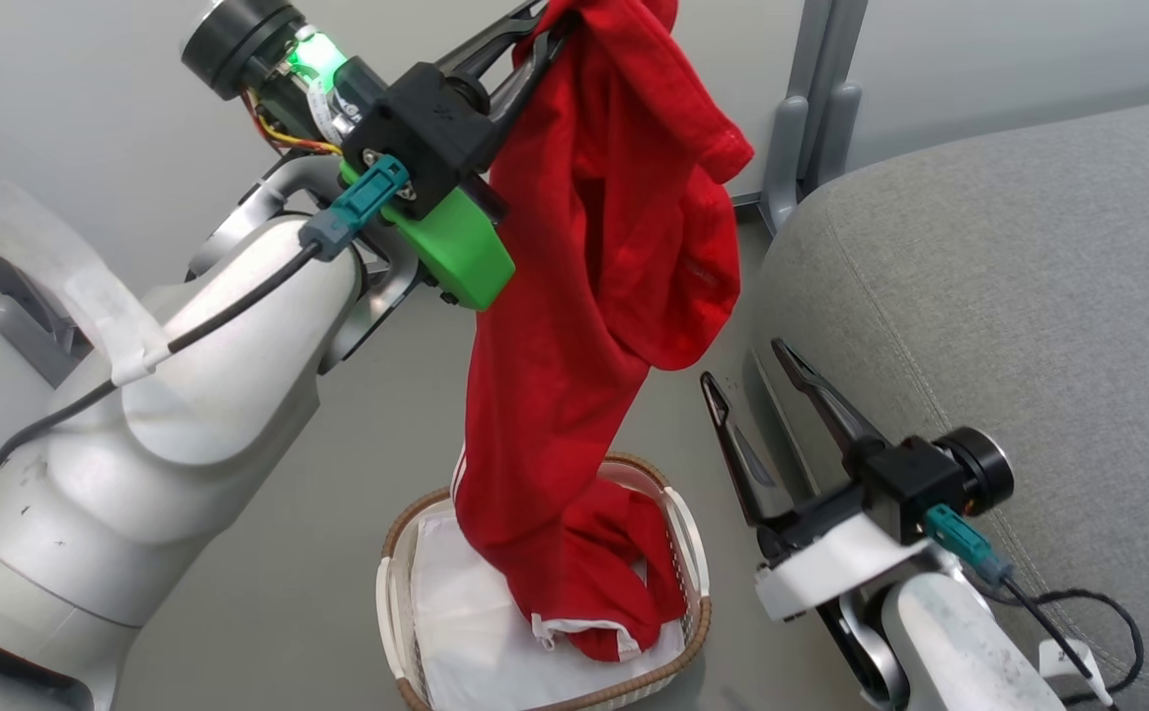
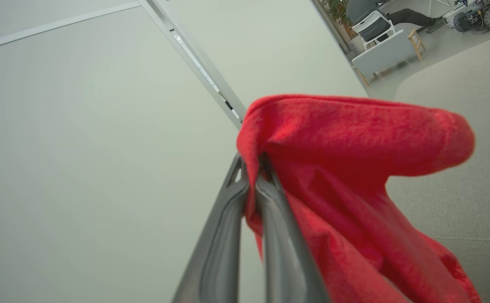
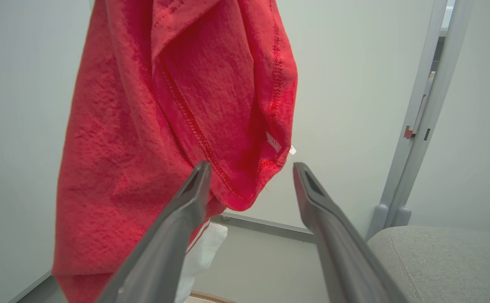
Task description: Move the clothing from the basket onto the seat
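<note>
The left gripper (image 1: 540, 30) pinches the clothing (image 1: 574, 395) up high to clear the basket (image 1: 399, 523); the right gripper (image 1: 744, 363) hangs open.

Pale grey arms (image 1: 190, 395) w/ black cables (image 1: 229, 310), teal plugs (image 1: 362, 202), green bracket (image 1: 461, 247) (left wrist), dark tool fingers (image 3: 169, 235).

Pale grey floor (image 1: 259, 592); grey metal partition post (image 1: 816, 99); white armchair (image 2: 382, 46) far off; even light.

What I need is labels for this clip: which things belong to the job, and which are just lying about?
Job: clothing, basket, seat, left gripper with jaws shut on the clothing, right gripper open.
Lying about: white liner sheet, grey post.
</note>
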Tool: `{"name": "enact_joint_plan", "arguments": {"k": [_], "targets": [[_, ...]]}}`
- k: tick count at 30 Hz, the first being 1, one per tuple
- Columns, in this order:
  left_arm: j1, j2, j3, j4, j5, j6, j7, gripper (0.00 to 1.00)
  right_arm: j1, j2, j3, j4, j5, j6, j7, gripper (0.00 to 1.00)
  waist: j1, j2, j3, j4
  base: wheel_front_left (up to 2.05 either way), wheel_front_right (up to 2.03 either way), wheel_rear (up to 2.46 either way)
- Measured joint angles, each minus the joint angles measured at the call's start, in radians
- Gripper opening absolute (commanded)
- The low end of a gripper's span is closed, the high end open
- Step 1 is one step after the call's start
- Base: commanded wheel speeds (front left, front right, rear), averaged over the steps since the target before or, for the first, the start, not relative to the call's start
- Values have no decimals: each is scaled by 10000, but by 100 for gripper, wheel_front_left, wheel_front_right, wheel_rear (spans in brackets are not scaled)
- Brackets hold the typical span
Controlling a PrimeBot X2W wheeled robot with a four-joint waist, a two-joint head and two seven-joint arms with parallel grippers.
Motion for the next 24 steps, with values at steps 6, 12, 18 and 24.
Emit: {"name": "enact_joint_plan", "arguments": {"k": [6,12,18,24], "targets": [[-35,-150,-86,-192,-46,15,-17,0,-1028,-10,556,297,25,0,-2,100,0,0,-15,95,0,0,0],[-31,-422,-299,-314,-107,61,36,0,-2087,-2,1195,1068,265,0,-2,100,0,0,-24,207,0,0,0],[7,-681,-573,-510,-209,58,136,0,-2625,-4,1043,1628,456,0,-2,100,0,0,-41,373,0,0,0],[205,-765,-782,-780,-357,25,138,0,-2815,-6,988,2243,755,0,-2,30,0,0,-74,539,0,0,0]]}}
